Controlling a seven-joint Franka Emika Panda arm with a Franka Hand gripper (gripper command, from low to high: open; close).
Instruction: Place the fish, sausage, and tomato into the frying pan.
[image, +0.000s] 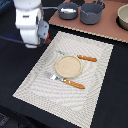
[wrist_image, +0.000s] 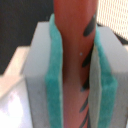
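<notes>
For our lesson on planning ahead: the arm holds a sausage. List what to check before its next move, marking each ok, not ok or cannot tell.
1. Pincer shut on the sausage: ok.
2. Both green pads press against the sausage: ok.
3. Frying pan in sight: ok.
4. Pincer above the pan: not ok; it appears apart from it, toward the exterior view's left.
5. Fish and tomato located: cannot tell; neither is visible.
</notes>
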